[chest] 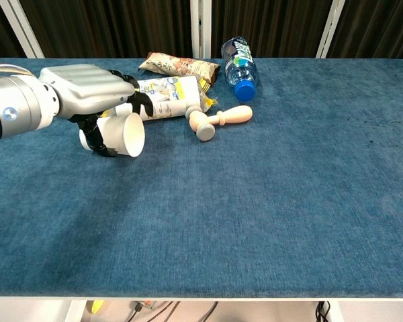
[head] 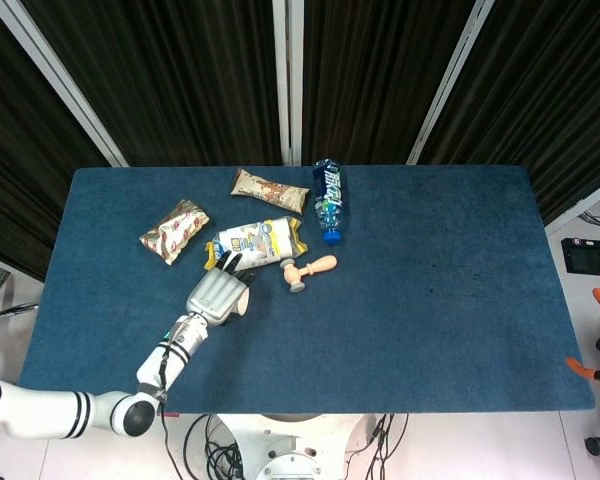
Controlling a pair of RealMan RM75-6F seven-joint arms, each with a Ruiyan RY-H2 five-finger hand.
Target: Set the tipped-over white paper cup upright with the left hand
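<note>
The white paper cup (chest: 124, 134) lies on its side on the blue table (chest: 255, 201), left of centre, with its open mouth facing the front right. My left hand (chest: 87, 90) covers it from above. The fingers curl down over the cup's far side and the thumb wraps the near side, so the hand grips the cup. In the head view the left hand (head: 218, 295) hides nearly all of the cup; only a bit of the cup's rim (head: 247, 297) shows. The right hand shows only at the right edge of the head view.
A yellow and white packet (chest: 164, 97) lies just behind the cup, touching the fingers. A wooden toy hammer lies to its right. A water bottle (chest: 238, 64) and a snack bag (chest: 178, 66) lie further back. Another snack bag (head: 174, 230) lies at the far left.
</note>
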